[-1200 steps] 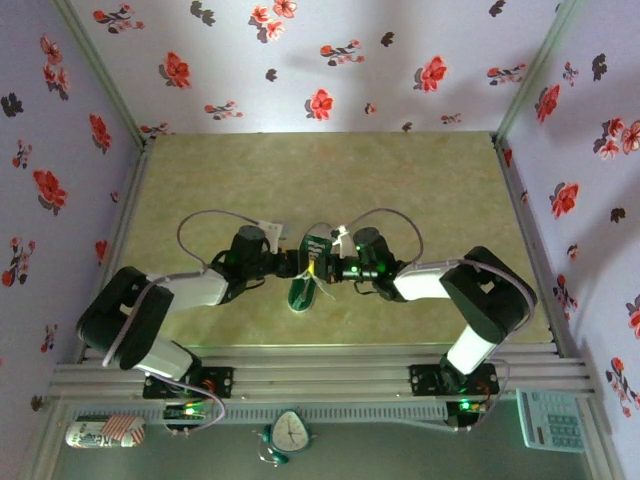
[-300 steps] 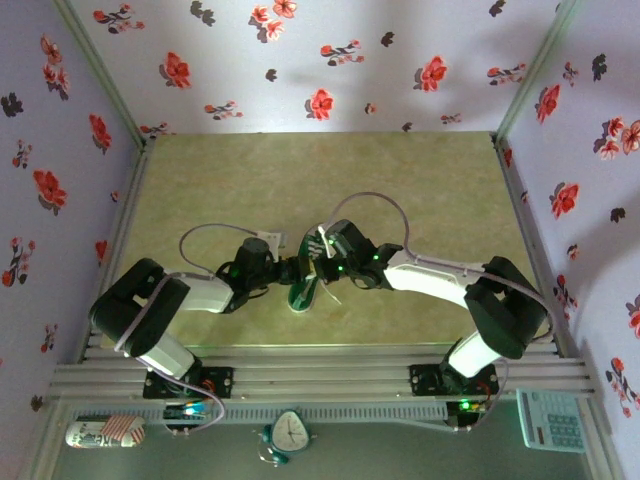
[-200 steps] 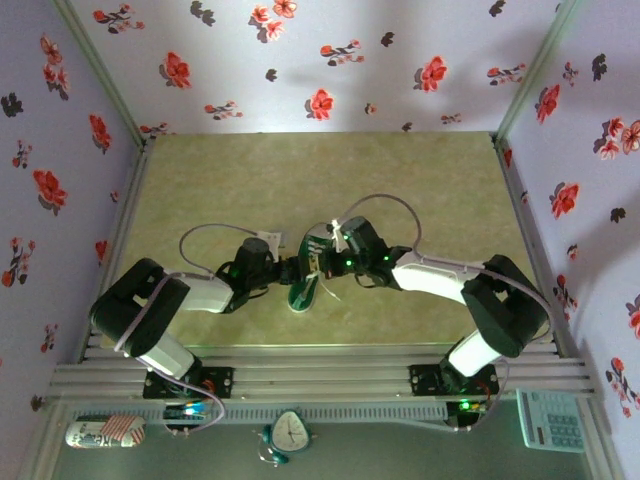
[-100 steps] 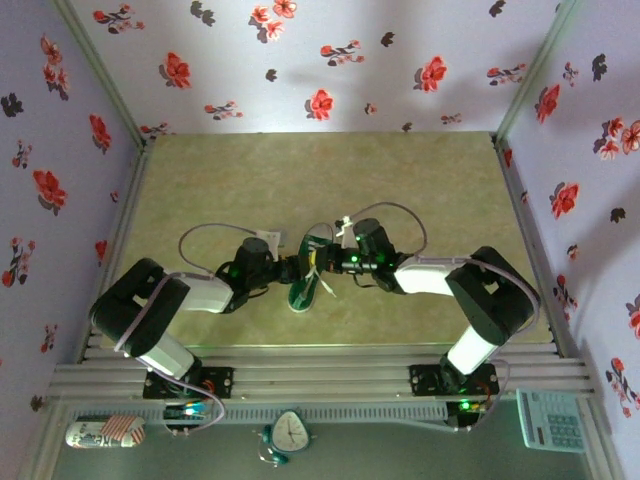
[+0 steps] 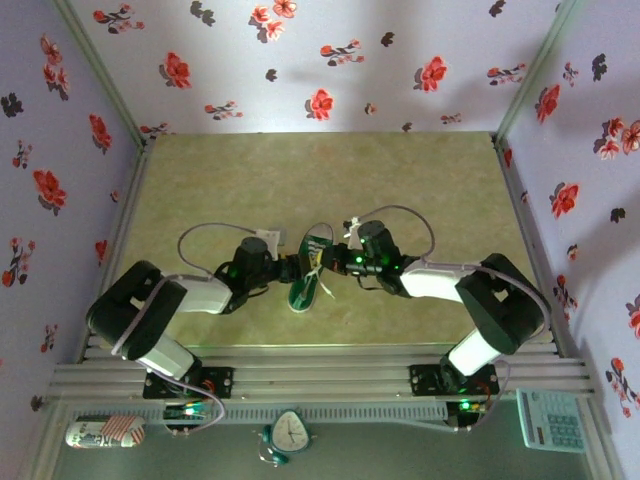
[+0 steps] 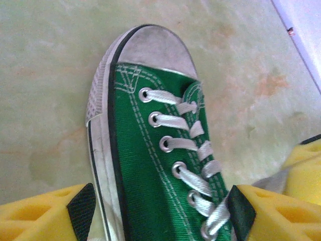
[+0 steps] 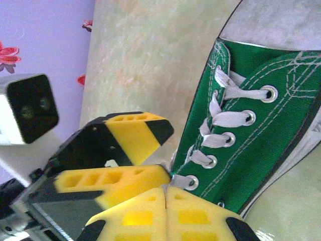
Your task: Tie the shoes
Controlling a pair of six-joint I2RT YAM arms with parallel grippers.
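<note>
The sneaker (image 5: 304,276) sits in the near-middle of the table (image 5: 330,180), caught between the left gripper (image 5: 291,268) and the right gripper (image 5: 327,263). From overhead I have plenty of bare surface beyond it and to both sides, with the flowered walls (image 5: 60,190) well apart. The crowding comes from my own two arms, and from the rail close behind them.

On the left wrist camera, the left gripper's jaws are spread wide astride the shoe. One pad (image 6: 83,207) is at the sole rim (image 6: 100,165) and the other is at the lace side. I can't tell whether they are actually squeezing. The toe cap (image 6: 155,50) and sole look like stiff rubber, so I judge the rim the right place to steady it. The green canvas should be soft and give way under pressure, and a shoe this small will be light and slide easily on the smooth top.

On the right wrist camera, the right gripper (image 7: 166,193) has its fingers pressed together just beside the lowest eyelet I can see. I can't tell whether a strand is caught between them. The laces (image 7: 228,119) are flat, limp and likely slick. I'd take them by the free ends near the top eyelets and pull gently outward, where there is room.
</note>
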